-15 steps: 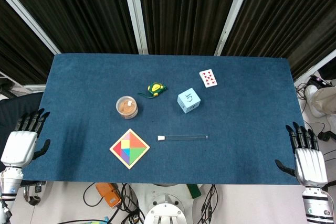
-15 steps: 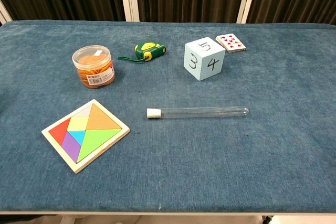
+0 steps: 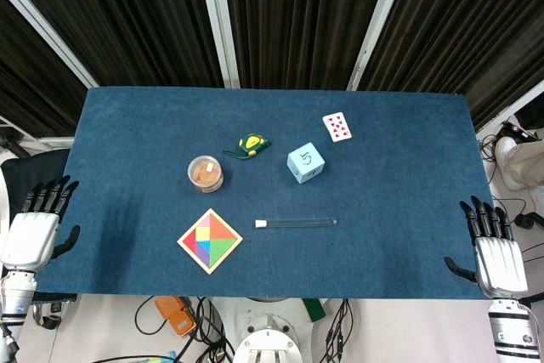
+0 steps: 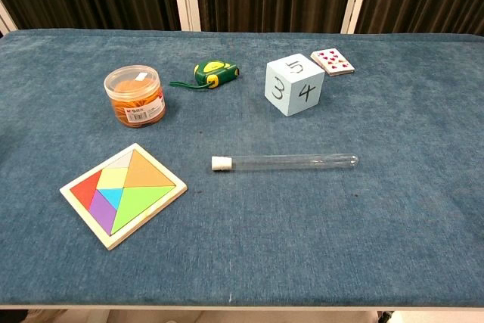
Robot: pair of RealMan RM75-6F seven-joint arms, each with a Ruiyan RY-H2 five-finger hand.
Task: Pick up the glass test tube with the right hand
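The glass test tube (image 4: 285, 161) lay flat on the blue counter (image 3: 408, 176), lengthwise along the front edge, a little toward that edge from the middle, its white cap pointing to the left side. The right hand (image 3: 495, 254) hung at the front right corner, well apart from the tube, fingers spread and holding nothing. The left hand (image 3: 34, 231) sat off the left edge, likewise spread and empty.

The main risk looked to be the tube itself: round, smooth and lying low on the cloth, it would likely roll away if the fingers touched one side first, perhaps toward the front edge. Fingers pressing down hard to get under it could crack the glass. The tangram puzzle (image 4: 123, 193) lay just beyond the capped end, and the numbered cube (image 4: 294, 85) stood behind the tube, so a wide sweep in could nudge either.
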